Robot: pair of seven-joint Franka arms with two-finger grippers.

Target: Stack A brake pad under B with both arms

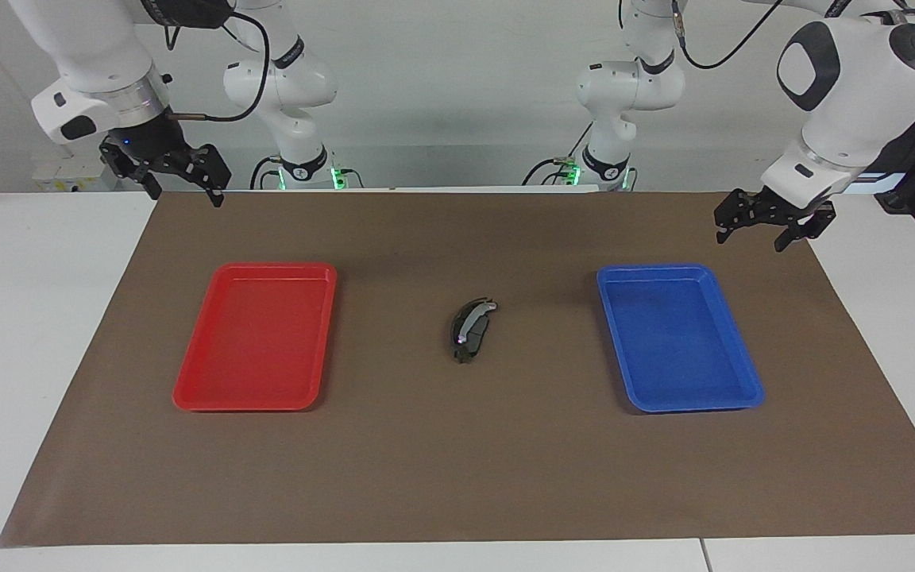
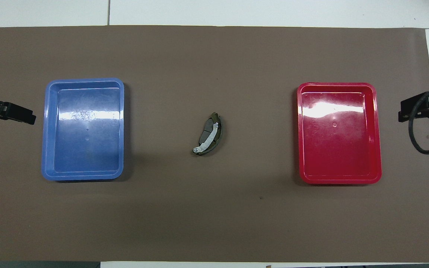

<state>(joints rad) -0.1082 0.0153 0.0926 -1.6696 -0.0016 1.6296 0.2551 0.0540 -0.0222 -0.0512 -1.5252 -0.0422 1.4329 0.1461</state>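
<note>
A brown mat (image 1: pixel 457 477) covers most of a white table (image 1: pixel 44 334), leaving white margins at both ends and along the edge farthest from the robots. Two shallow rectangular plastic trays lie flat on the mat, well apart from each other. The red tray (image 1: pixel 195 397) sits toward the right arm's end of the table; the blue tray (image 1: pixel 743 393) sits toward the left arm's end. Both are equally distant from the robots (each has rounded corners, a raised rim and a glossy floor catching overhead light). Nothing lies inside either tray.
</note>
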